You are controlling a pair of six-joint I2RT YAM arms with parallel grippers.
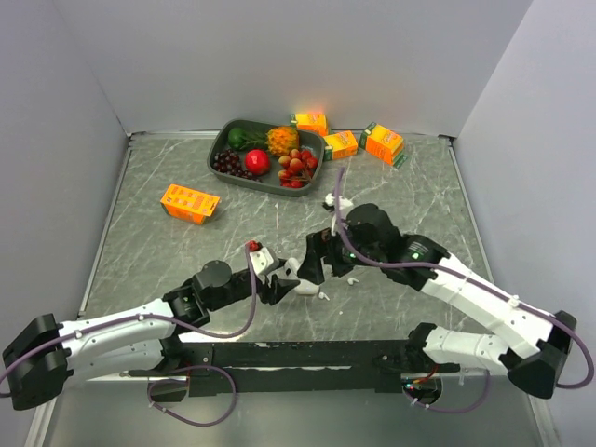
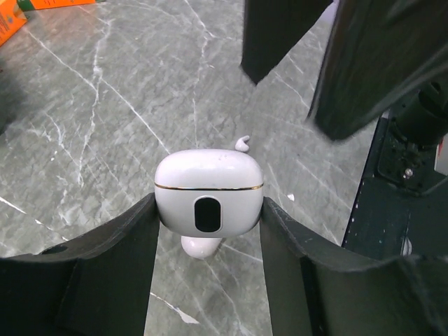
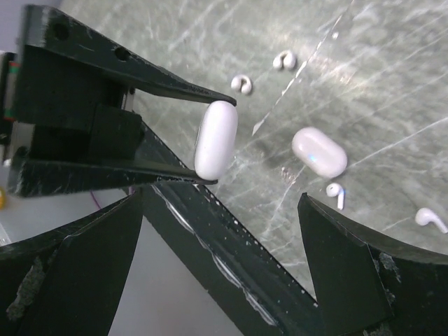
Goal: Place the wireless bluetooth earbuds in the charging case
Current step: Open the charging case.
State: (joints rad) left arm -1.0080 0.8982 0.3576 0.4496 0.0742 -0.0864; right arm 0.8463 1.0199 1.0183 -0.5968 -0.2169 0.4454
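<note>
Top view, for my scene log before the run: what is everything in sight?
cases: 2, white, one held in the left gripper, the other lying on the table
earbuds: 4, white, loose on the table around the lying case
tray: 1, dark, far middle of the table
fruit: several pieces, red, green, orange and dark, in the tray
boxes: 4, orange, one left of the tray and nearer, three at its right end
table: 1, grey marbled
arms: 2, white and black, near edge
left gripper: 1, black, shut on a case
right gripper: 1, black, open, empty
</note>
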